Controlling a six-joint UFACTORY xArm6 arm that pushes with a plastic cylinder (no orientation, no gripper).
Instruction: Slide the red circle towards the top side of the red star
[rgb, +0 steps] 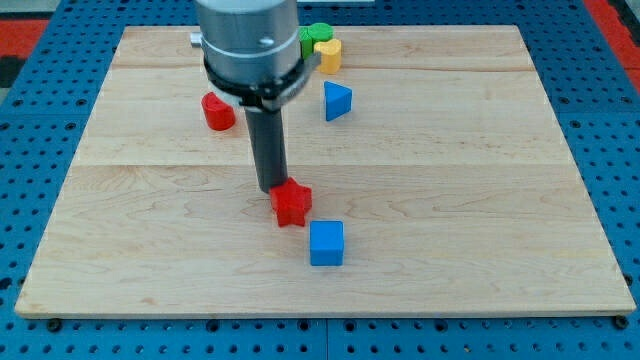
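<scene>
The red circle (217, 111) is a short red cylinder at the view's upper left of the wooden board. The red star (292, 203) lies near the board's middle, below and to the right of the circle. My tip (271, 189) stands at the star's upper left edge, touching or almost touching it. The dark rod rises from there to the grey arm body, which hides part of the board's top. The circle is well apart from my tip, up and to the left.
A blue cube (326, 243) sits just below and right of the star. A blue triangle (337, 101) lies at the upper middle. A yellow block (329, 54) and a green block (317, 36) sit at the top edge. The wooden board (480, 200) lies on a blue pegboard.
</scene>
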